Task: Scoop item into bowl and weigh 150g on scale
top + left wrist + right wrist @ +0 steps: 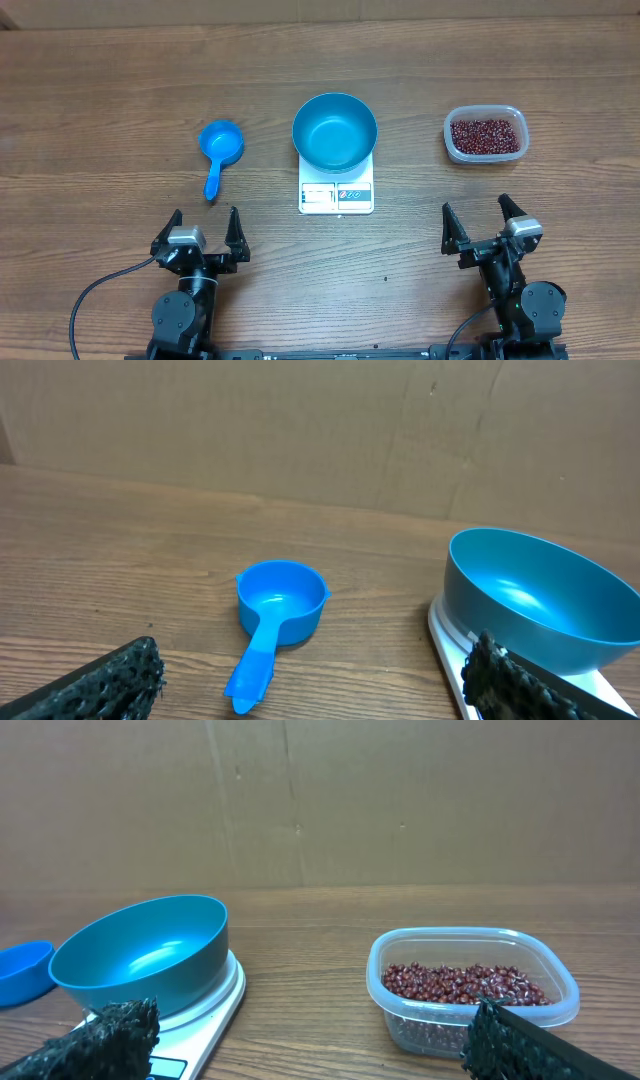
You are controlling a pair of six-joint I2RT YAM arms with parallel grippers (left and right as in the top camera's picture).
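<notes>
Both claws wide & empty. My left gripper sits near the front edge, right gripper likewise on the other side, neither touching anything.

Step 1, as I judge it, is to grab the scoop. It lies left of the bowl, cup away from me, handle pointing back twd my left claw. Best approach is prob. straight down on the handle, jaws across its width, gripping mid-handle so the cup stays level.

The bowl is empty and already sits on the scale, display side facing me; can't read it. The beans are all in the clear tub, right of the bowl and well apart from the scoop. So the scoop has to pass the bowl to load, and I should keep arms off bowl & scale or the reading is junk. Small scoops near the end, I'd think.

The table is brown wood-grain, flat. A plain cardboard wall stands behind it.
</notes>
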